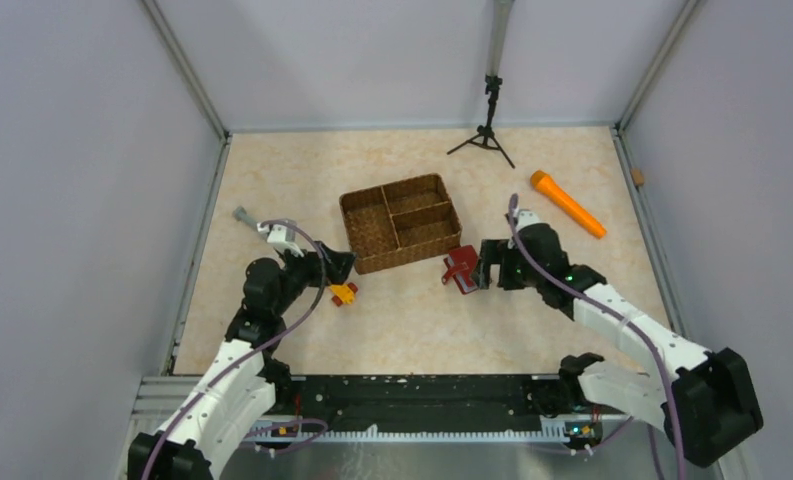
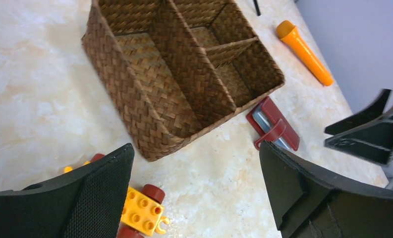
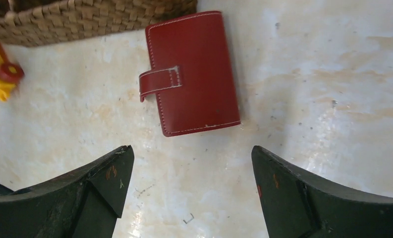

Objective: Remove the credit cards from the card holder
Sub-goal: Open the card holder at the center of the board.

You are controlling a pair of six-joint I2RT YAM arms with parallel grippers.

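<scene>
The card holder (image 3: pixel 194 74) is a dark red wallet lying closed on the table, its strap tab (image 3: pixel 159 79) across its left edge. It lies just in front of the basket's near right corner (image 1: pixel 460 268). In the left wrist view (image 2: pixel 278 130) a pale grey-blue strip shows along its edge. No credit cards show; they are hidden. My right gripper (image 3: pixel 190 148) is open and empty, just short of the wallet's near edge, and in the top view (image 1: pixel 486 264) it is right beside the wallet. My left gripper (image 2: pixel 196 146) is open and empty at the basket's near left corner (image 1: pixel 338 266).
A brown wicker divided basket (image 1: pixel 400 222) stands mid-table, also in the left wrist view (image 2: pixel 144 99). A yellow toy block car (image 1: pixel 344 293) lies by the left gripper (image 2: pixel 142 210). An orange cylinder (image 1: pixel 566 203) lies at the back right. A small tripod (image 1: pixel 487 130) stands at the back, and a grey-white object (image 1: pixel 262 228) lies at the left.
</scene>
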